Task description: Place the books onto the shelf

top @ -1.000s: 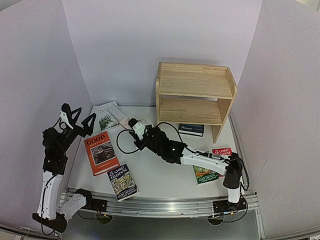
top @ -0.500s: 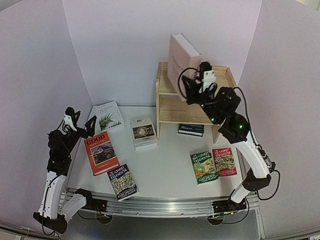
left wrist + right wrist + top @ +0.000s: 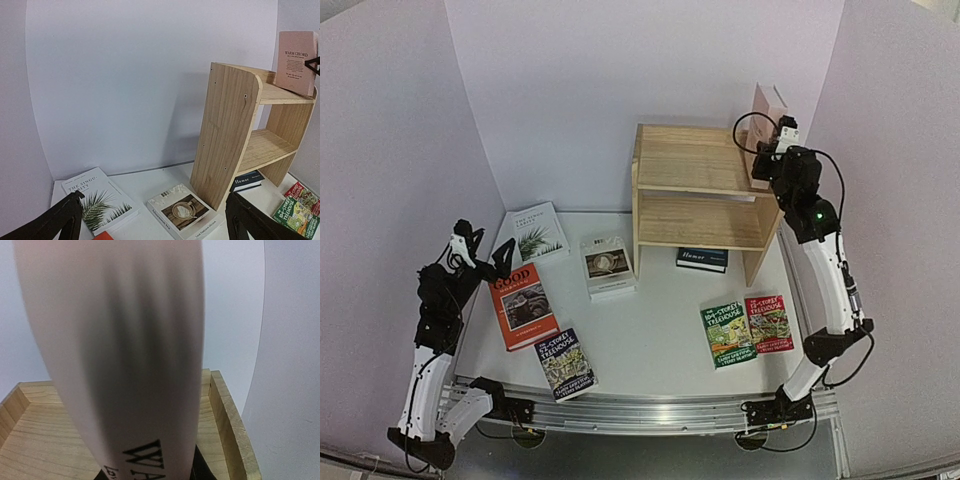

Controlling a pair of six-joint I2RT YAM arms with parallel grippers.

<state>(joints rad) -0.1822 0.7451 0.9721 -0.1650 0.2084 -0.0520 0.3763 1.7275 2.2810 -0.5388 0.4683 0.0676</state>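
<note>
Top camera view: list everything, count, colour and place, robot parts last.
shelf: one, light wood, back right
pink book: one, pale pink, upright at top tier's right end
palm-leaf book: one, white, back left
cup-cover book: one, white, left of shelf
Humor book: one, navy, flat by shelf's foot
GOOD book: one, orange, left side
Treehouse books: three, blue near left, green and red near right
table: one, white, beneath all
left gripper: one, black, open, above table's left edge
right gripper: one, black, shut on pink book
</note>
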